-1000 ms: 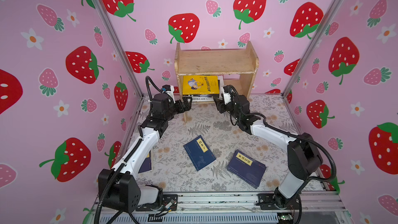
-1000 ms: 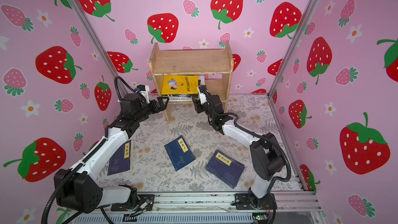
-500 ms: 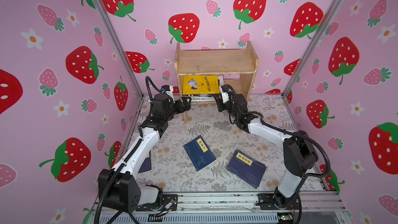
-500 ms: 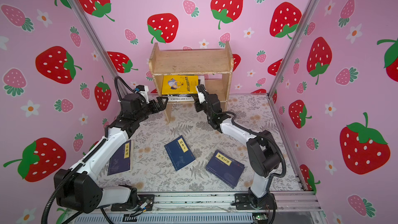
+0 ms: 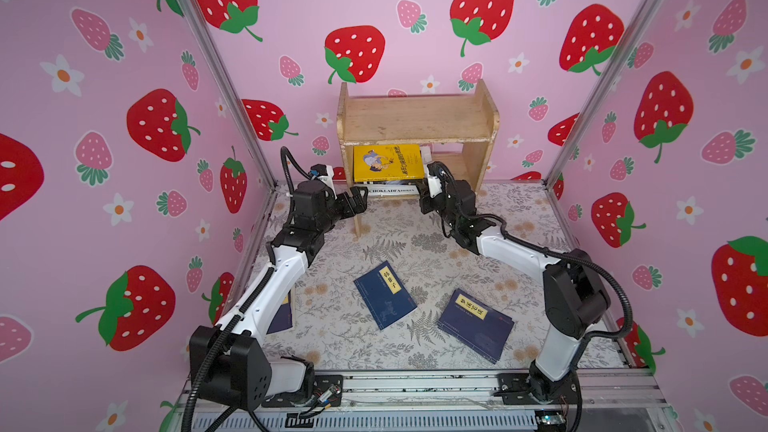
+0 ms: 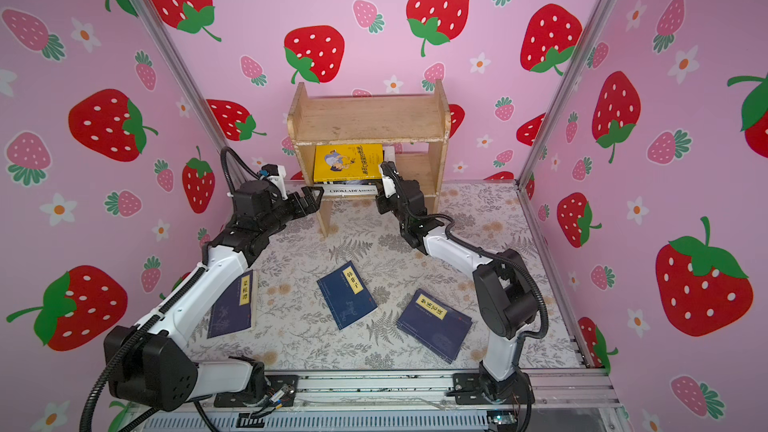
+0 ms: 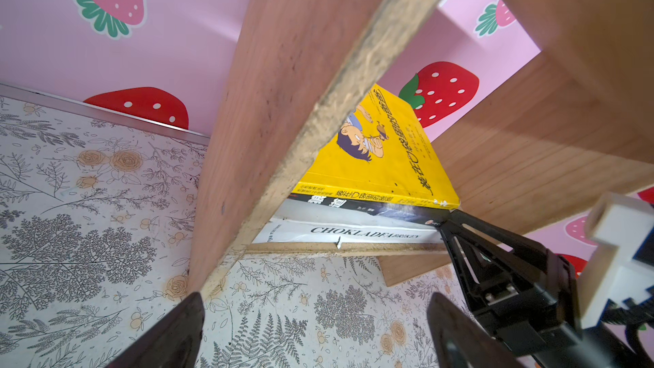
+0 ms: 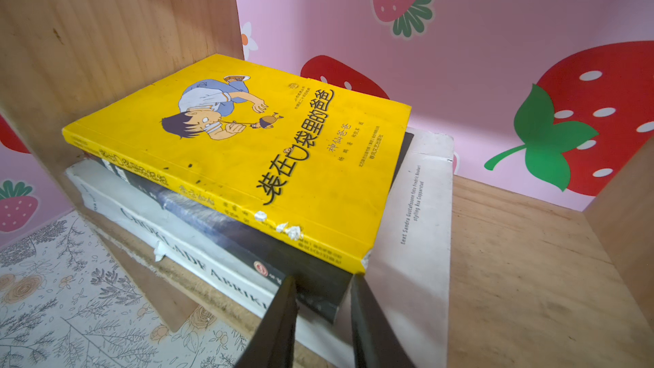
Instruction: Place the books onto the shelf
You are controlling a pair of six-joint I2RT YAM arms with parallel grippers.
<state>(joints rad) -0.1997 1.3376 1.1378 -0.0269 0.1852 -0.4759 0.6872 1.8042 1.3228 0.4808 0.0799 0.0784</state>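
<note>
The shelf (image 5: 415,118) stands at the back wall. Its lower tier holds a flat stack: a white book (image 8: 417,207) at the bottom, a dark book (image 8: 219,221) in the middle, a yellow book (image 5: 386,162) on top. My right gripper (image 8: 322,279) is at the stack's right front corner, its narrow jaws partly open around the dark book's corner. My left gripper (image 7: 315,331) hangs open and empty over the mat by the shelf's left side panel (image 7: 283,100). Three navy books (image 6: 347,295) (image 6: 434,324) (image 6: 232,305) lie flat on the mat, the last beside the left arm.
The floral mat (image 5: 415,243) covers the floor between pink strawberry walls. The shelf's upper tier (image 6: 365,118) carries nothing. The lower tier's right half (image 8: 531,260) is bare wood. A metal rail (image 5: 415,384) runs along the front edge.
The right gripper's jaws have narrowed around the dark book's corner and the wrist has edged closer to the stack. The left arm has not moved.
</note>
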